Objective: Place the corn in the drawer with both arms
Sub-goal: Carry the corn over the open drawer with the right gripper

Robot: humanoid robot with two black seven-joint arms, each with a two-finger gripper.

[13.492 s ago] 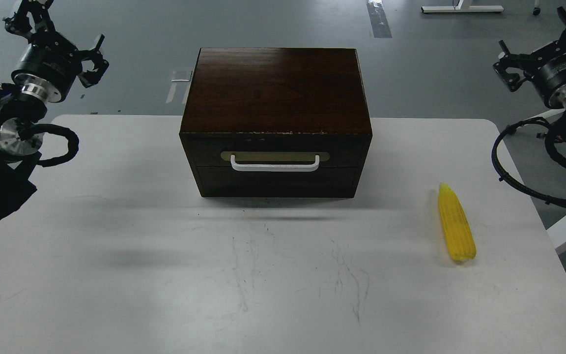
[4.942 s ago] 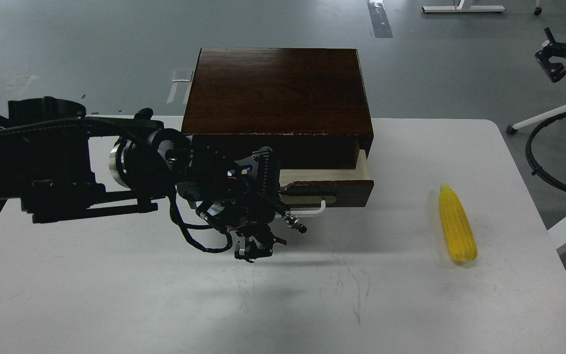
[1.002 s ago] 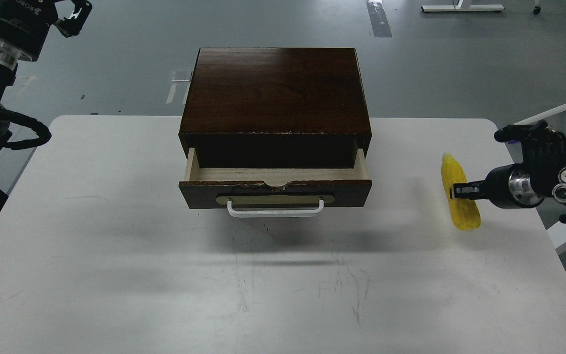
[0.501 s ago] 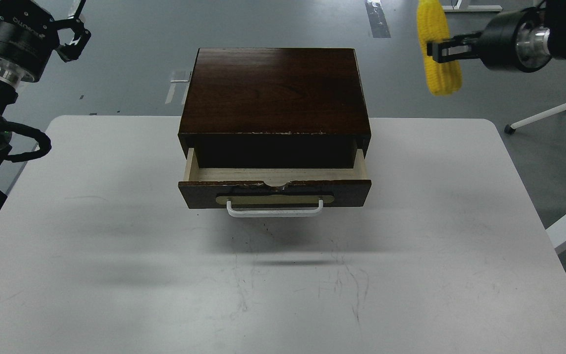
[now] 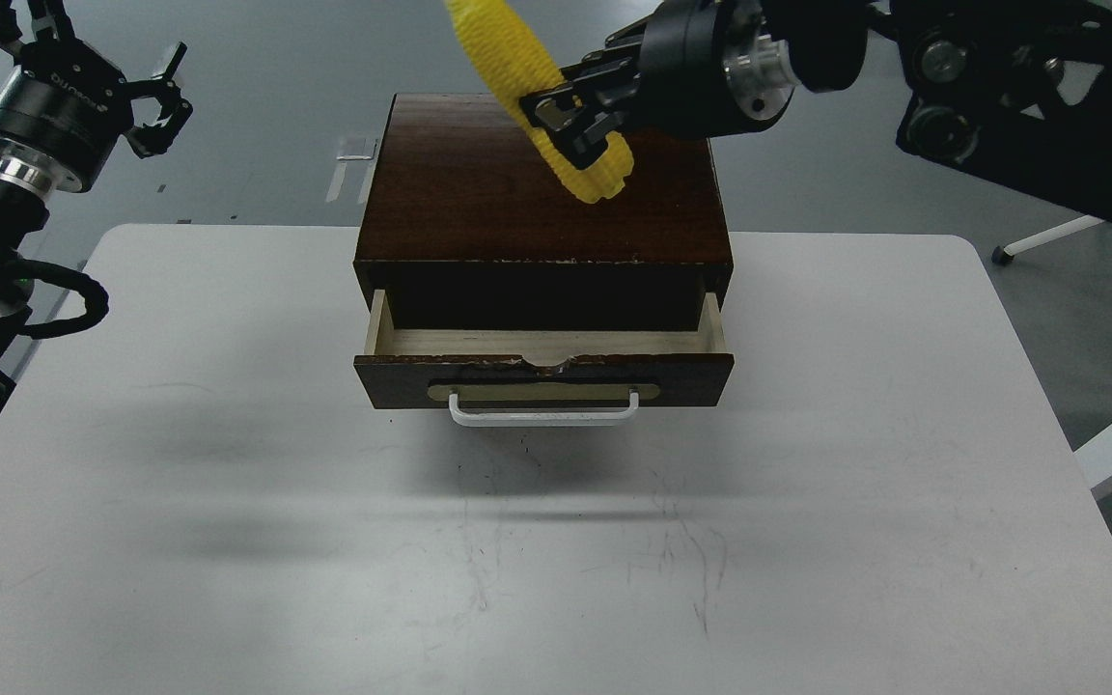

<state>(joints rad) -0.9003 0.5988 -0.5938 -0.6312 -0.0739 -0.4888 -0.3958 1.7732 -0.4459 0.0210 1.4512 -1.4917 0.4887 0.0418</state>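
The yellow corn [image 5: 517, 68] hangs tilted in the air above the dark wooden box, its thick end low at the right and its tip cut off by the top edge. My right gripper [image 5: 564, 121] reaches in from the upper right and is shut on the corn near its lower end. The drawer [image 5: 543, 378] is pulled partly out of the box, showing its pale wood inside with nothing in it, a chipped top edge and a white bar handle [image 5: 543, 413]. My left gripper [image 5: 155, 101] is raised at the far upper left, open and holding nothing.
The dark wooden box casing [image 5: 479, 208] stands at the back middle of the white table [image 5: 228, 541]. Grey floor lies beyond, with a white chair base [image 5: 1048, 236] at the right. My right arm's thick links [image 5: 1029, 87] fill the upper right corner.
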